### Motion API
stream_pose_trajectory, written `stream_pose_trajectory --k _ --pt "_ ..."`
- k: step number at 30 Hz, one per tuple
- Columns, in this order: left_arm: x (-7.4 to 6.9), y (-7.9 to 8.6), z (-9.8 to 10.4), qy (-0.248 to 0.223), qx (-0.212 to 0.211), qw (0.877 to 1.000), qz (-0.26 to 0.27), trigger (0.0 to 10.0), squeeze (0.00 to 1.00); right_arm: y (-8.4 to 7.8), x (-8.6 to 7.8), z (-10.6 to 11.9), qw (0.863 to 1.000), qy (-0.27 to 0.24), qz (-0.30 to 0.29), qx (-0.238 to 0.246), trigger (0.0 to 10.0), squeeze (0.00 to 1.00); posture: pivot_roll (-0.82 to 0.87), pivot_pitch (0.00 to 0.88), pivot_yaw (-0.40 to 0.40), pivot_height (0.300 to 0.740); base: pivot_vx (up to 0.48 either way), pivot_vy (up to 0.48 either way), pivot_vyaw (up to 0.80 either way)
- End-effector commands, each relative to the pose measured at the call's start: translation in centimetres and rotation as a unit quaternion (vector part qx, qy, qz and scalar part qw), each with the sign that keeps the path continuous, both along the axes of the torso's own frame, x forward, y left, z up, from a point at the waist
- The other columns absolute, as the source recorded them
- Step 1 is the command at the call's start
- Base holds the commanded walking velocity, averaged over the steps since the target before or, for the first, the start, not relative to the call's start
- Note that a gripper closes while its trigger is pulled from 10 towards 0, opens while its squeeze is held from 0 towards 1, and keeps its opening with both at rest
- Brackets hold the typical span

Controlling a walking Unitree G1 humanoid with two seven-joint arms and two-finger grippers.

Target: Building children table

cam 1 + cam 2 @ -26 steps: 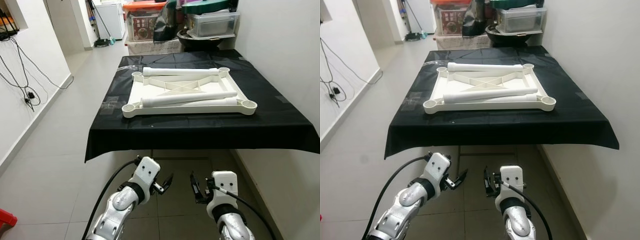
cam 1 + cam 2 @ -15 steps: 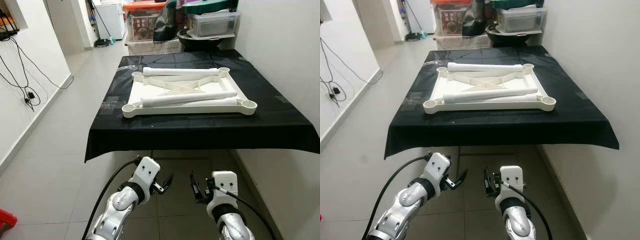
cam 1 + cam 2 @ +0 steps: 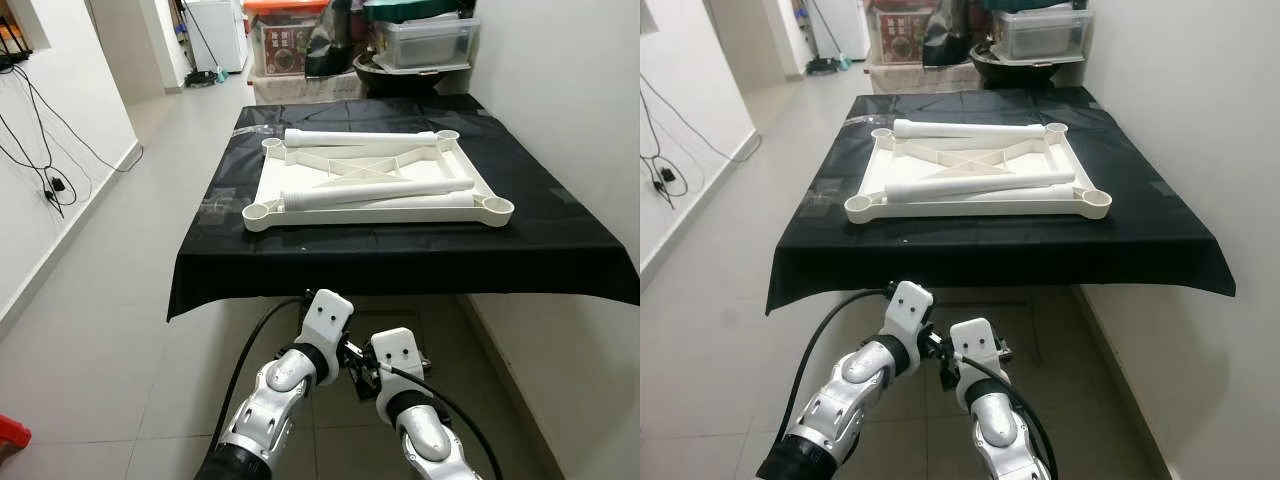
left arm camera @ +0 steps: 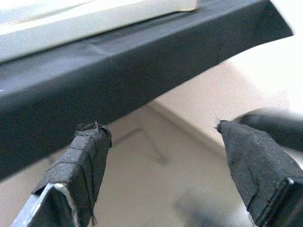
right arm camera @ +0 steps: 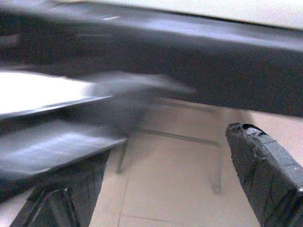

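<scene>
Two grippers, left and right, fingers spread, empty, close together before black-draped table. White frame with legs on tabletop, well beyond.

Home corridor: tiled floor, stacked storage boxes, white fridge.

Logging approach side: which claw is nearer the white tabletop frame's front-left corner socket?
Left. The left claw hangs in front of the table edge, on the socket side; the right claw sits lower and further right.
</scene>
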State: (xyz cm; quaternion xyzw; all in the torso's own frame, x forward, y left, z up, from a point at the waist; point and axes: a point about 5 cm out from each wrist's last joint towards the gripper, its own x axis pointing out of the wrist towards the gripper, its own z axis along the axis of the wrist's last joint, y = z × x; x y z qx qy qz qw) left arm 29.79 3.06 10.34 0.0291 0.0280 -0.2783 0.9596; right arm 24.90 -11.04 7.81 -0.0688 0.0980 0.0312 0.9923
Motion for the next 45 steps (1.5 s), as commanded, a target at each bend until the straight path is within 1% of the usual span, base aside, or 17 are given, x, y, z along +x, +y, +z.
stream_pose_trajectory --k 1,3,4,5,6,7,8,9,10,11,13,16,23,27,37,41,45 --pt "-0.7 1.4 -1.0 0.006 0.022 0.999 0.047 10.0 0.0 -1.5 -0.3 0.6 0.998 -0.023 -0.061 0.02 10.0 0.0 0.01 0.0 -0.004 0.74 0.0 0.0 0.0" --pt "-0.7 1.4 -1.0 0.006 0.022 0.999 0.047 10.0 0.0 -1.5 -0.3 0.6 0.998 -0.023 -0.061 0.02 10.0 0.0 0.01 0.0 -0.004 0.74 0.0 0.0 0.0" --pt "-1.0 1.5 -0.7 -0.012 0.021 0.998 0.051 10.0 0.0 -1.8 -0.6 1.0 0.996 -0.038 -0.078 0.003 10.0 0.0 0.01 0.0 -0.004 0.74 0.0 0.0 0.0" --pt "-1.0 1.5 -0.7 -0.012 0.021 0.998 0.051 10.0 0.0 -1.8 -0.6 1.0 0.996 -0.038 -0.078 0.003 10.0 0.0 0.01 0.0 -0.004 0.74 0.0 0.0 0.0" --pt "-0.9 2.0 0.1 -0.043 0.018 0.997 0.068 10.0 0.0 -2.8 -0.8 1.5 0.992 -0.056 -0.113 -0.006 10.0 0.0 0.01 0.0 -0.005 0.74 0.0 0.0 0.0" --pt "-0.9 2.0 0.1 -0.043 0.018 0.997 0.068 10.0 0.0 -2.8 -0.8 1.5 0.992 -0.056 -0.113 -0.006 10.0 0.0 0.01 0.0 -0.005 0.74 0.0 0.0 0.0" --pt "-0.9 2.3 0.9 -0.071 0.009 0.994 0.08 10.0 0.0 -3.7 -1.0 1.9 0.987 -0.072 -0.144 -0.014 10.0 0.0 0.01 0.0 -0.005 0.74 0.0 0.0 0.0" --pt "-0.9 2.3 0.9 -0.071 0.009 0.994 0.08 10.0 0.0 -3.7 -1.0 1.9 0.987 -0.072 -0.144 -0.014 10.0 0.0 0.01 0.0 -0.005 0.74 0.0 0.0 0.0" --pt "-1.0 2.6 1.5 -0.09 0.005 0.992 0.087 10.0 0.0 -4.3 -1.2 2.3 0.982 -0.087 -0.165 -0.016 10.0 0.0 0.01 0.0 -0.005 0.74 0.0 0.0 0.0" --pt "-1.0 2.8 1.6 -0.095 0.003 0.991 0.09 10.0 0.0 -4.5 -1.3 2.6 0.981 -0.1 -0.168 -0.012 10.0 0.0 0.01 0.0 -0.005 0.74 0.0 0.0 0.0" --pt "-1.0 2.9 1.6 -0.094 0.0 0.991 0.091 10.0 0.0 -4.4 -1.3 2.8 0.98 -0.106 -0.166 -0.011 10.0 0.0 0.01 0.0 -0.004 0.74 0.0 0.0 0.0" --pt "-0.7 3.0 1.3 -0.086 -0.001 0.991 0.101 10.0 0.0 -3.8 -1.3 3.3 0.982 -0.12 -0.148 -0.01 10.0 0.0 0.01 0.0 -0.009 0.74 0.0 0.0 0.0" --pt "-0.8 2.6 1.2 -0.086 0.011 0.991 0.099 10.0 0.0 -3.2 -1.2 3.4 0.984 -0.124 -0.126 0.006 10.0 0.0 0.02 0.0 -0.015 0.74 0.0 0.0 0.0" --pt "-0.8 2.3 0.9 -0.075 0.01 0.993 0.089 10.0 0.0 -2.7 -1.0 3.3 0.986 -0.124 -0.11 0.003 10.0 0.0 0.02 0.0 -0.013 0.74 0.0 0.0 0.8" --pt "-0.7 2.2 0.7 -0.069 0.01 0.994 0.087 10.0 0.0 -2.7 -1.0 3.3 0.986 -0.123 -0.109 0.006 10.0 0.0 0.01 0.0 -0.014 0.74 0.0 0.0 0.8" --pt "-0.7 2.2 0.6 -0.066 0.011 0.994 0.088 10.0 0.0 -2.9 -1.0 3.2 0.986 -0.118 -0.114 0.017 10.0 0.0 0.01 0.0 -0.013 0.74 0.0 0.0 0.0" --pt "-0.7 2.2 0.6 -0.064 0.01 0.994 0.086 10.0 0.0 -2.9 -1.0 3.3 0.986 -0.12 -0.114 0.017 10.0 0.0 0.01 0.0 -0.01 0.74 0.0 0.0 0.0"
